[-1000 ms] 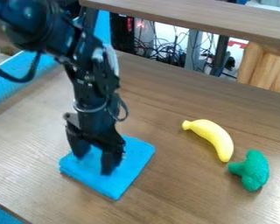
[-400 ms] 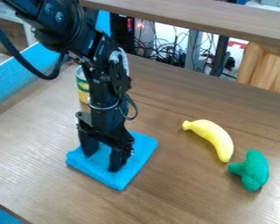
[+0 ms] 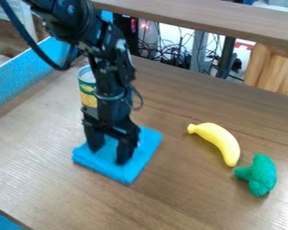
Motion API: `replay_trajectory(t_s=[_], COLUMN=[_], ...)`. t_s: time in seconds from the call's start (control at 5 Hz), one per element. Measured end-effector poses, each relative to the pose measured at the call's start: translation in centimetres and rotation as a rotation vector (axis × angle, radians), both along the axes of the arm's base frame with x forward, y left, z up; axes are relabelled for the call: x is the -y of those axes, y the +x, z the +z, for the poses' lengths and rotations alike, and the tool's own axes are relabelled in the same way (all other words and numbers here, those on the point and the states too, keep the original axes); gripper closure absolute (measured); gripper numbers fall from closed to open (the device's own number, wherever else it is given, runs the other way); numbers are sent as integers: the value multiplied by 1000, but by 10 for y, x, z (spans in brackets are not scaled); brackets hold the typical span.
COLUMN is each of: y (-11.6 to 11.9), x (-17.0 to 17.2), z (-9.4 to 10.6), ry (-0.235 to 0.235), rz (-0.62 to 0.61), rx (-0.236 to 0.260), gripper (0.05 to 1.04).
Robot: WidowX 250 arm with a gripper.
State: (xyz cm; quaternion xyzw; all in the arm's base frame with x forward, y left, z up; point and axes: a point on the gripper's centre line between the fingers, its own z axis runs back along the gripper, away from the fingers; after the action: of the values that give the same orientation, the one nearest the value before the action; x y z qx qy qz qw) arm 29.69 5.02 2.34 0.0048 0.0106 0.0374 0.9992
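The black two-finger gripper (image 3: 110, 152) stood with its fingers apart, tips touching the folded bright-blue cloth (image 3: 147, 143) on the brown wood-grain table (image 3: 188, 204); tangled dark cables (image 3: 173, 55) lay beyond.

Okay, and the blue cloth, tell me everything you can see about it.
The blue cloth looks like soft fabric, folded into a flat, thick square pad with layers showing along its near edge. It lies on the wooden table, left of the banana in the picture. The gripper stands over it, fingers apart, tips at its upper surface.
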Motion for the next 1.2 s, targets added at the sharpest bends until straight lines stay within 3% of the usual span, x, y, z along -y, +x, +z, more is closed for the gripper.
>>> replay_trajectory(t_s=[0.6, 0.8, 1.2], y=[2, 1, 5], x=[-86, -83, -28], z=[1, -2, -7], ry=[-53, -57, -11], rz=[237, 228, 0], rx=[-43, -64, -54], gripper=[83, 83, 82])
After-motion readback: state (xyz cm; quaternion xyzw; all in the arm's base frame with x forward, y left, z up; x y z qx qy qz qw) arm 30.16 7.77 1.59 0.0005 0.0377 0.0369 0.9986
